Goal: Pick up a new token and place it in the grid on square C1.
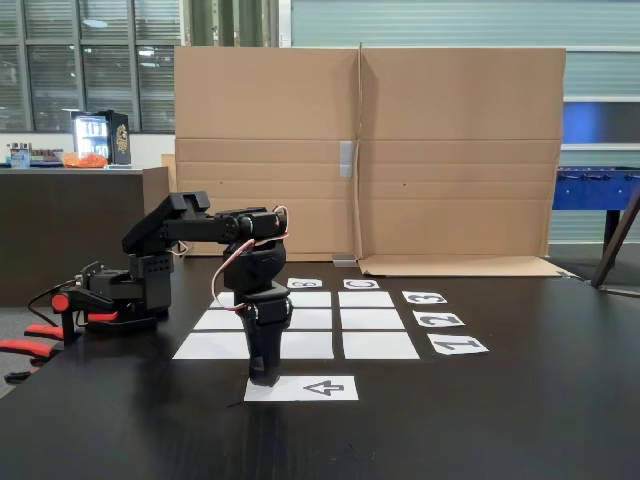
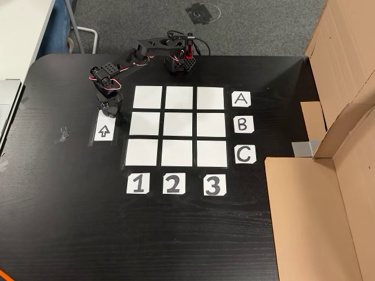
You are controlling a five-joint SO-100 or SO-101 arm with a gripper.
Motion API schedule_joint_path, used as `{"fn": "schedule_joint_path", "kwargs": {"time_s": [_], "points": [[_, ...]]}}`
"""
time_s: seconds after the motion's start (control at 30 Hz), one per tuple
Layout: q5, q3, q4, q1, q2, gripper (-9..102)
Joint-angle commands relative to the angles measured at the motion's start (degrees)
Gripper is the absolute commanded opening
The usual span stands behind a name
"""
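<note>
Arrow sheet [image 1: 302, 388] under gripper [image 1: 264, 378] — jaw state unclear; grid [image 2: 176, 130] beside it, square C1 [image 2: 142, 151] bare.

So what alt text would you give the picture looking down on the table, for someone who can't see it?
A small black robot arm reaches down with its gripper onto a white sheet printed with an arrow, left of a grid of nine empty white squares labelled A, B, C and 1, 2, 3 on a black table.
</note>
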Motion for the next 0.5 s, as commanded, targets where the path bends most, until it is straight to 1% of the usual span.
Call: {"fn": "schedule_joint_path", "kwargs": {"time_s": [0.0, 0.47], "points": [[0.0, -2.11, -0.09, 0.88, 0.79, 5], [-2.72, -1.67, -0.18, 1.85, 10.2, 2]]}}
